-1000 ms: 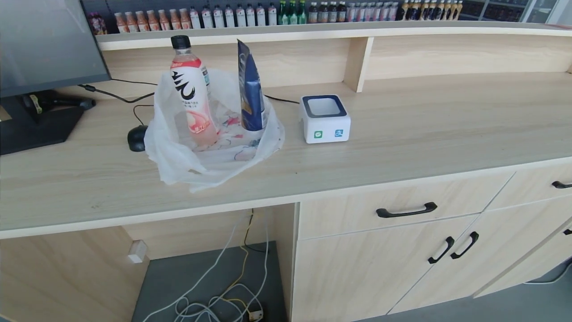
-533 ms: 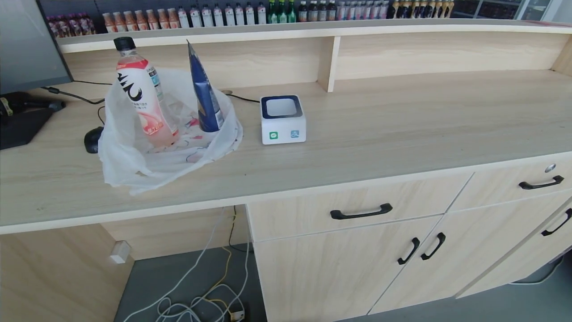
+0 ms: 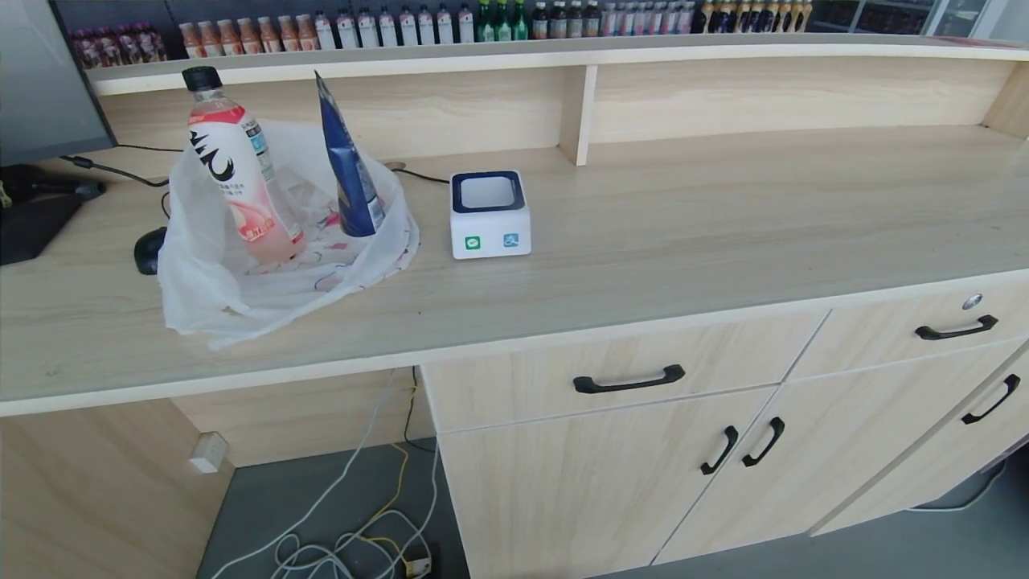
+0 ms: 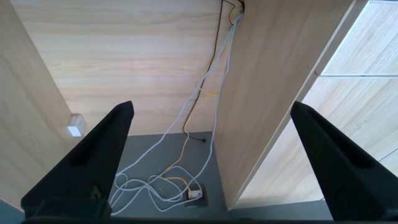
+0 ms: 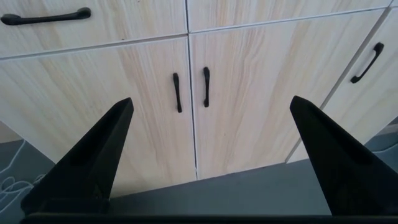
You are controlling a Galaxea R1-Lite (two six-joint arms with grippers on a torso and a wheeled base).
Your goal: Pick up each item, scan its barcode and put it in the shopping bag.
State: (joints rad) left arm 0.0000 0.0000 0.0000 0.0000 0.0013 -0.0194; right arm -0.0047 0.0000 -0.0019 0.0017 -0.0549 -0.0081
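Two items are standing inside the shopping bag (image 3: 241, 293), which is sitting crumpled and open on the left part of the wooden counter (image 3: 683, 217). A drink bottle (image 3: 233, 173) with a pink label and a black cap is standing in the bag's left half, tilting slightly. A dark blue tube (image 3: 347, 177) is standing on its cap in the right half, with a gap showing between the two. A white box scanner (image 3: 489, 215) with a dark rim is sitting on the counter just to the right of the bag, and a strip of bare wood is showing between them. A black mouse (image 3: 149, 249) is lying just beside the bag's left edge.

Your left gripper (image 4: 211, 109) is hanging below counter height, facing the open recess under the counter, where white and yellow cables (image 4: 186, 134) are trailing down onto the grey floor. Its two fingers are spread wide and are gripping nothing. Your right gripper (image 5: 211, 102) is also hanging low, facing the cupboard doors (image 5: 249, 93) with their black handles. Its fingers are likewise spread wide apart and are holding nothing. You are working with both grippers well apart from the bag and the scanner.
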